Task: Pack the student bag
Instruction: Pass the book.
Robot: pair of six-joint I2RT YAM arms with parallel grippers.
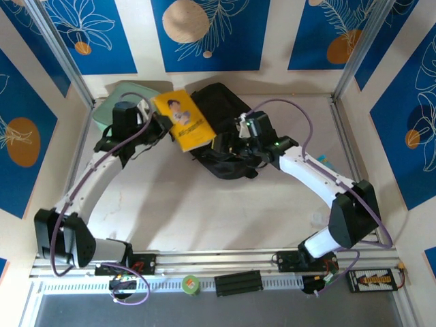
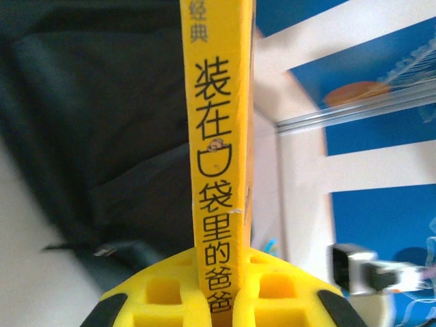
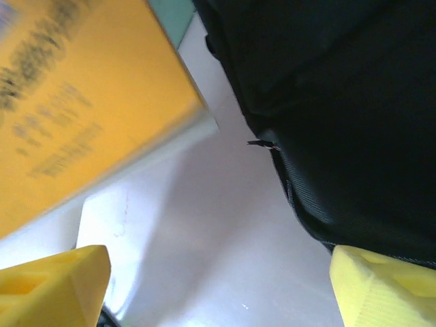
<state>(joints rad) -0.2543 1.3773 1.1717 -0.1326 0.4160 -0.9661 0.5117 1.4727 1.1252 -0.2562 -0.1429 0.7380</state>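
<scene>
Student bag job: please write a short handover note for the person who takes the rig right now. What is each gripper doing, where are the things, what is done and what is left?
Left gripper: shut on the yellow book, clamped at its edge and held off the table at the left side of the student bag.
Right gripper: open, empty, low over the table beside the bag.
The bag lies at mid-table. The mint-green box is behind the left arm.
Done: book picked up.
Left: put the book into the bag. I cannot tell whether its opening is unzipped.
</scene>
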